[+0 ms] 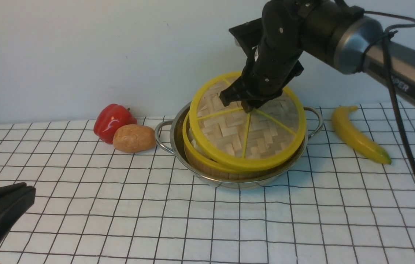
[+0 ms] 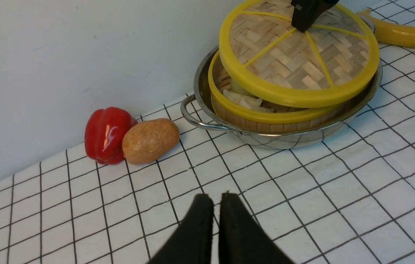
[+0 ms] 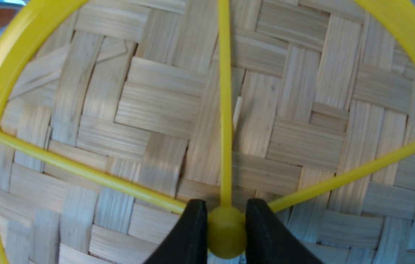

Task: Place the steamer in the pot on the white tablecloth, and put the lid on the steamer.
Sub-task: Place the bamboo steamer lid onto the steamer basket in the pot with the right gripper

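The steel pot (image 1: 175, 143) stands on the white tablecloth (image 1: 207, 227) with the steamer (image 1: 200, 164) inside it. My right gripper (image 1: 248, 105) is shut on the yellow centre hub (image 3: 226, 231) of the lid (image 1: 229, 134). The lid hangs tilted over the steamer, low at the near right and raised at the left. Through that gap pale dumplings (image 2: 245, 101) show in the left wrist view, where the lid (image 2: 295, 62), steamer (image 2: 262, 119) and pot (image 2: 284, 139) also appear. My left gripper (image 2: 217, 205) is shut and empty, high over the cloth at the near left (image 1: 9, 200).
A red pepper (image 1: 112, 121) and a potato (image 1: 134, 138) lie just left of the pot's left handle. A banana (image 1: 357, 137) lies to the right of the pot. A pale wall stands close behind the pot.
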Controlling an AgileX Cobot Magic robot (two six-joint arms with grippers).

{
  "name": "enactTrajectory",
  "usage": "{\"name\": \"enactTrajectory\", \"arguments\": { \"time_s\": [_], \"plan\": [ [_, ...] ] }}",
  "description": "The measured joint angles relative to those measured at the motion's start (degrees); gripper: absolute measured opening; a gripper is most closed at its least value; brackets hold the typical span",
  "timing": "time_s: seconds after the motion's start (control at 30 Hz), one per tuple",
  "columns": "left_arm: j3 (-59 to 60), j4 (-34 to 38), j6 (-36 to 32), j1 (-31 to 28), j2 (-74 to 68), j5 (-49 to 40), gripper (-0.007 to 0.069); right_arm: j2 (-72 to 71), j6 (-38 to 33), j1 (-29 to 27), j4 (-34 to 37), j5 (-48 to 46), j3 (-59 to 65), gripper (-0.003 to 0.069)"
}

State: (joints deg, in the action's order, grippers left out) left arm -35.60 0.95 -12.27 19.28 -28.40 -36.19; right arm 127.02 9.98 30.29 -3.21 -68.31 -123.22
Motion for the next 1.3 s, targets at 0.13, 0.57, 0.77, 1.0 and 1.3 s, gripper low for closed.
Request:
{"name": "enactTrajectory", "arguments": {
  "time_s": [0.13, 0.57, 0.77, 1.0, 1.3],
  "plan": [
    [0.00, 0.00, 0.00, 0.00, 0.00, 0.00, 0.0022, 0.70, -0.74, 0.00, 0.12, 1.12, 0.00, 0.0148],
    [0.00, 0.00, 0.00, 0.00, 0.00, 0.00, 0.0022, 3.34, -1.71, 0.00, 0.21, 5.02, 0.00, 0.0148],
    [0.00, 0.00, 0.00, 0.00, 0.00, 0.00, 0.0022, 3.48, -2.84, 0.00, 0.31, 6.40, 0.00, 0.0148],
    [0.00, 0.00, 0.00, 0.00, 0.00, 0.00, 0.0022, 3.48, -3.06, 0.00, 0.31, 6.84, 0.00, 0.0148],
    [0.00, 0.00, 0.00, 0.00, 0.00, 0.00, 0.0022, 3.48, -4.15, 0.00, 0.49, 7.05, 0.00, 0.0148]
  ]
}}
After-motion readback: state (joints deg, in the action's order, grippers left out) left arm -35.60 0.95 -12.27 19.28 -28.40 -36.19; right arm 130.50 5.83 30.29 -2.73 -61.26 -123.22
